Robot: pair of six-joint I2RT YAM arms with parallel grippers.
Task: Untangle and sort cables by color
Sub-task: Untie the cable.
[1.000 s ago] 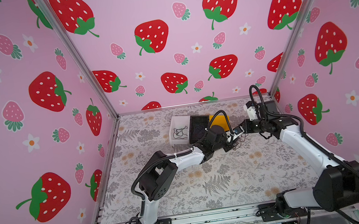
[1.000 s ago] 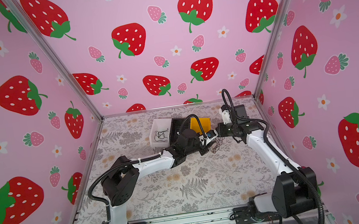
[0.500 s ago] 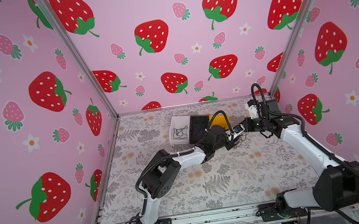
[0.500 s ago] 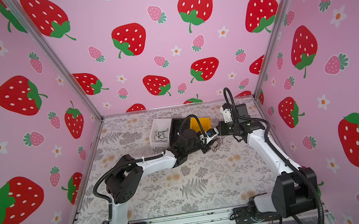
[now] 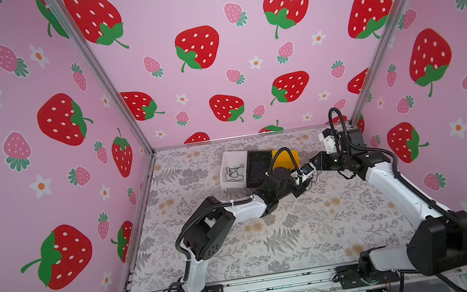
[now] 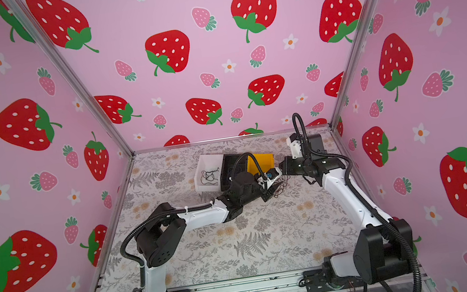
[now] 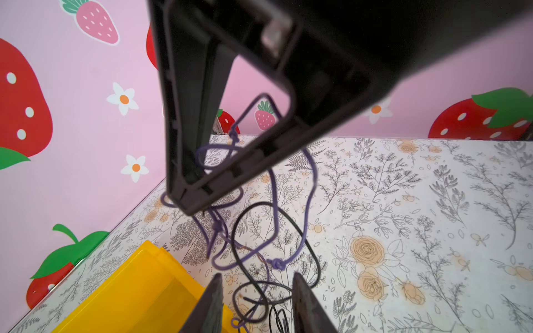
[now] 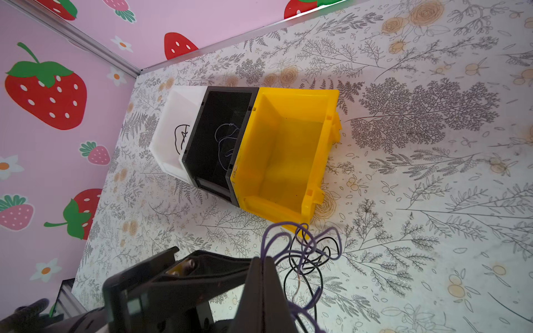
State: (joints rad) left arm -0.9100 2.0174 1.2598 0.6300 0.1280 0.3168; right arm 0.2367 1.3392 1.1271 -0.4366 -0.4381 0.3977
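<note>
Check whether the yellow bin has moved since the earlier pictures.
No. The yellow bin stays against the black bin, equally near the back wall.

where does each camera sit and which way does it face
Top views: high in front, looking down at the table; left arm and right arm whole.
Left wrist: on the left arm, facing across the table; open left gripper, right gripper.
Right wrist: on the right arm, facing the yellow bin; right gripper shut on purple cable.
Shared: both wrist views show the cables and yellow bin.
</note>
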